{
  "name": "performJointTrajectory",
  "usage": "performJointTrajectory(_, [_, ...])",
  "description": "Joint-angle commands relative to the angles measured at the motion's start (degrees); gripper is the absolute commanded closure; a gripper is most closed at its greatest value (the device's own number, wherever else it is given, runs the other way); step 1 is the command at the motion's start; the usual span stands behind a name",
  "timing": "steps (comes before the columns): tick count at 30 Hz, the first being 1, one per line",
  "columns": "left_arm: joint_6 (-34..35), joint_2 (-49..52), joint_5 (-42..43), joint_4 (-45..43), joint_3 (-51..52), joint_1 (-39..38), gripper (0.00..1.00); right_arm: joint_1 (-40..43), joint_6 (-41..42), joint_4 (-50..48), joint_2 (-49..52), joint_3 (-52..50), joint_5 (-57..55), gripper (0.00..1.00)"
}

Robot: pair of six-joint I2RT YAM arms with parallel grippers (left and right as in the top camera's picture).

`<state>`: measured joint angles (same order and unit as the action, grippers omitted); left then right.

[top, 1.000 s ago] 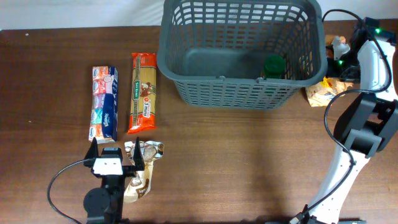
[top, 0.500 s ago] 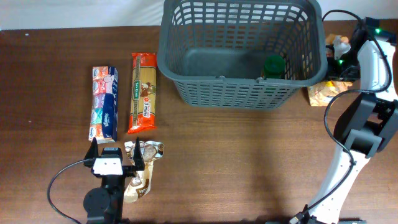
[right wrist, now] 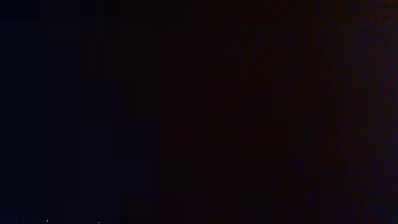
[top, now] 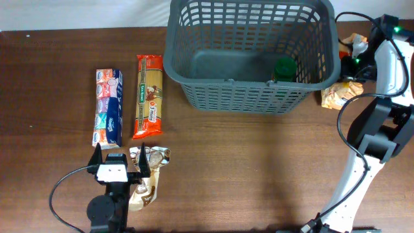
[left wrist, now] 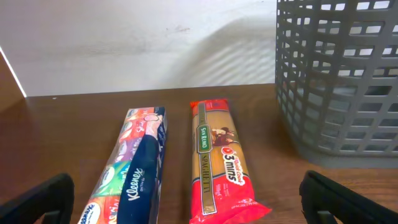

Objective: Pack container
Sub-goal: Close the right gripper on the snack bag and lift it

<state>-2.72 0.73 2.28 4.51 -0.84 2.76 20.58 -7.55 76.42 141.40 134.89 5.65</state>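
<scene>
The container [top: 249, 97], a big dark grey lattice basket, stands at the table's back centre, and its wall [left wrist: 336, 81] shows in the left wrist view. A green-lidded jar [top: 283, 68] stands inside it. My left gripper [top: 120, 160] is open near the front left, its fingertips [left wrist: 37, 199] wide apart and nothing between them. My right gripper [top: 354, 59] is shut just right of the basket, on a crumpled orange-and-white packet [top: 356, 43]. It pinches the packet. The right wrist view is entirely black.
A tissue pack [top: 108, 107] and a red spaghetti packet [top: 149, 96] lie side by side left of the basket, both also in the left wrist view [left wrist: 134, 171] [left wrist: 221, 165]. A silvery packet [top: 149, 178] lies by the left gripper. The orange-and-white packet [top: 336, 96] is by the basket's right corner.
The right gripper has shut. The orange-and-white packet in it has shifted slightly right. The left arm has not moved.
</scene>
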Motion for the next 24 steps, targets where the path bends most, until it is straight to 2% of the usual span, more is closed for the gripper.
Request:
performJointTrajectory(1, [0.6, -0.4, -0.4, 0.1, 0.3, 0.3, 0.01, 1.2, 5.1, 2.7, 2.5, 8.2, 1.9, 0.96])
performJointTrajectory(13, [0.6, -0.4, -0.4, 0.1, 0.3, 0.3, 0.01, 4.3, 10.0, 16.7, 2.3, 45.4, 1.8, 0.96])
performJointTrajectory(24, [0.6, -0.4, -0.4, 0.1, 0.3, 0.3, 0.01, 1.9, 13.1, 16.3, -12.4, 45.1, 1.2, 0.96])
